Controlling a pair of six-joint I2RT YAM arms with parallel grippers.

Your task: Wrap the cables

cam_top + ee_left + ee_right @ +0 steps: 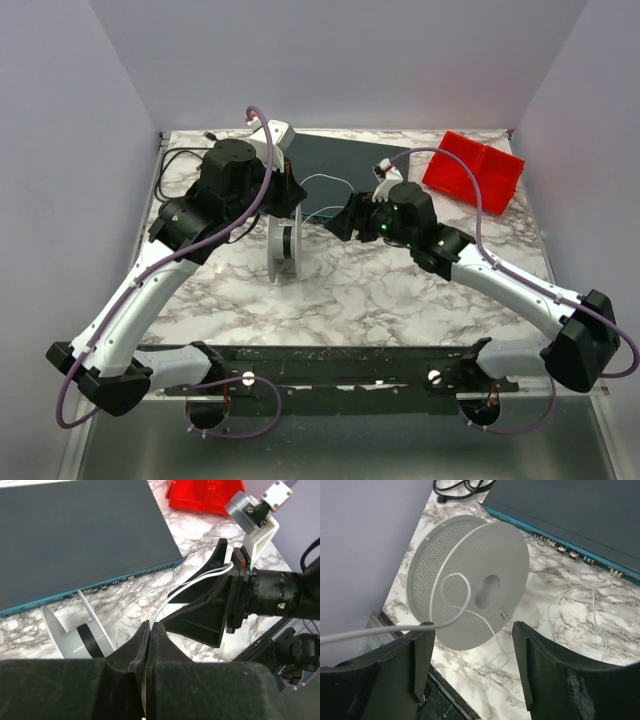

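Observation:
The cable point(200, 580) is a very thin white wire. It runs from the tips of my left gripper point(151, 625), which is shut on it, across to my right gripper point(172, 609). A loop of the cable point(456, 596) hangs in front of the white spool point(470, 580) and drapes over one finger point(422, 655) of the right gripper point(472, 645), whose jaws stand wide apart with nothing between them. More slack point(575, 615) lies on the marble. From above, the spool point(285, 245) stands on edge below the tips of the left gripper point(292, 198) and to the left of the right gripper point(337, 218).
A dark flat box with a blue port edge point(345, 160) lies just behind the spool. A red bin point(472, 170) sits at the back right. A thicker black cord point(185, 165) lies at the back left. Purple-grey walls close in on three sides.

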